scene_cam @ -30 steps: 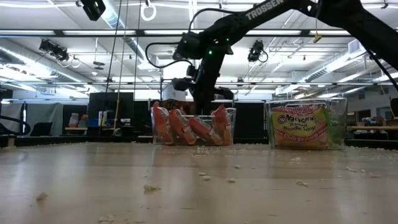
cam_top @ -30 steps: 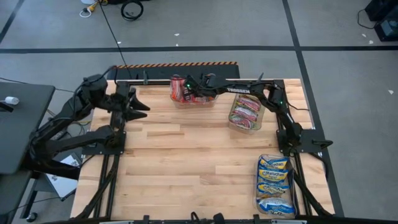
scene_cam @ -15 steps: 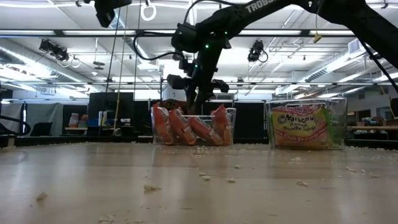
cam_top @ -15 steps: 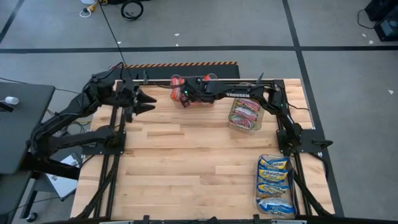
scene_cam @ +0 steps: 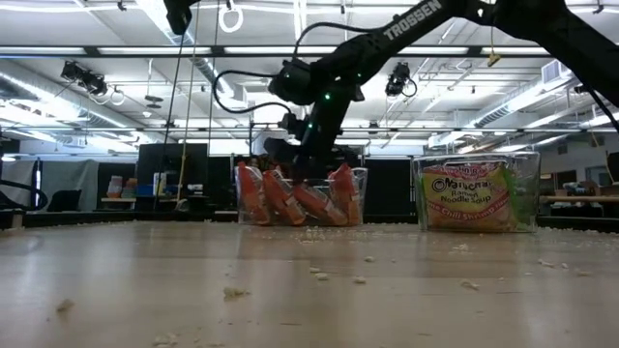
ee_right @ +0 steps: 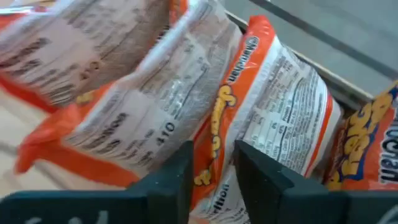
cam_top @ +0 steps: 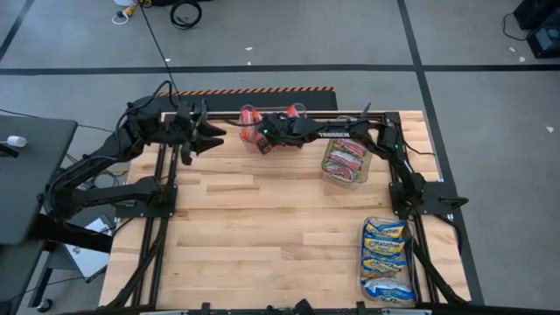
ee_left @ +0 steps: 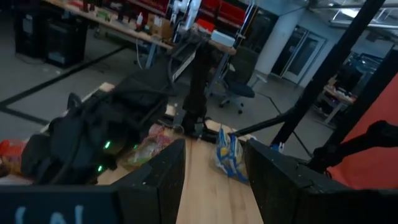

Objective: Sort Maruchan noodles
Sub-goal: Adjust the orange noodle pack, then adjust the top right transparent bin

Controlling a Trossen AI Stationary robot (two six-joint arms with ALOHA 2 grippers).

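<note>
Counts, per high and low views:

- Clear bins: 3 seen. Far-edge bin (scene_cam: 302, 196), right-of-it bin (cam_top: 345, 161), near-right bin (cam_top: 386, 261).
- Red-and-white packets (scene_cam: 290, 196) in far-edge bin: 4 counted in low view (partly hidden by arm, more possible).
- Pink-and-white packets (cam_top: 346, 156): at least 3 made out from above, stack depth not resolvable.
- Blue-and-yellow packets (cam_top: 385, 248): 4 counted from above.
- Arms: 2. Grippers: 2, left gripper (cam_top: 213, 136), right gripper (cam_top: 260, 136).
</note>
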